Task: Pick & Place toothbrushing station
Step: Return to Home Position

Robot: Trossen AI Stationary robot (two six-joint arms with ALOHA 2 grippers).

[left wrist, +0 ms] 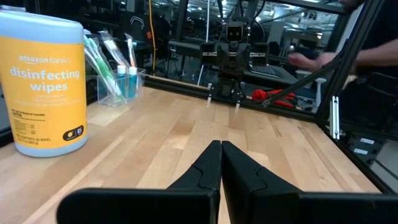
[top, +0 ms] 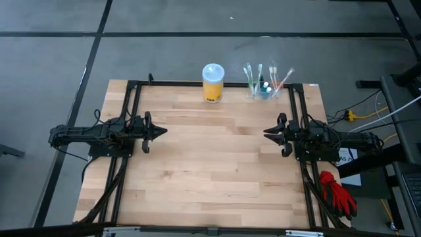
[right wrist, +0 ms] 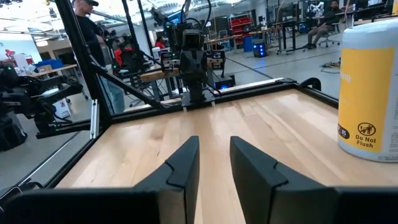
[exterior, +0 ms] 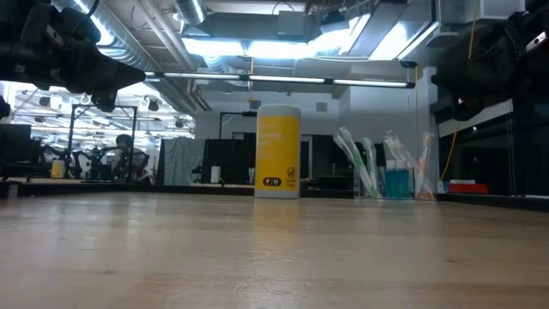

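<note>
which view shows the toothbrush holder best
Left wrist view: the holder stands near, beside the canister, brushes inside. The low view shows it side-on, farther off; the high view only from above; the right wrist view misses it.

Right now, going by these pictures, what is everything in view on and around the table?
Yellow cylindrical canister with white lid: one, yellow and white, upright at the table's far edge, about mid-width.
See-through colourless plastic holder: one, clear, table's far right corner, apart from the canister.
Toothbrushes: several, green and pale, standing in the holder; exact count unclear.
Small blue items: two, blue, inside the holder.
Red gloves: count unclear, red, off the table's right edge.
Wooden table: one, light wood, black-framed.
People: several, dark tops, in the room beyond.
Left gripper: one, dark, shut, above the table's left side.
Right gripper: one, dark, open, above the right side.
</note>
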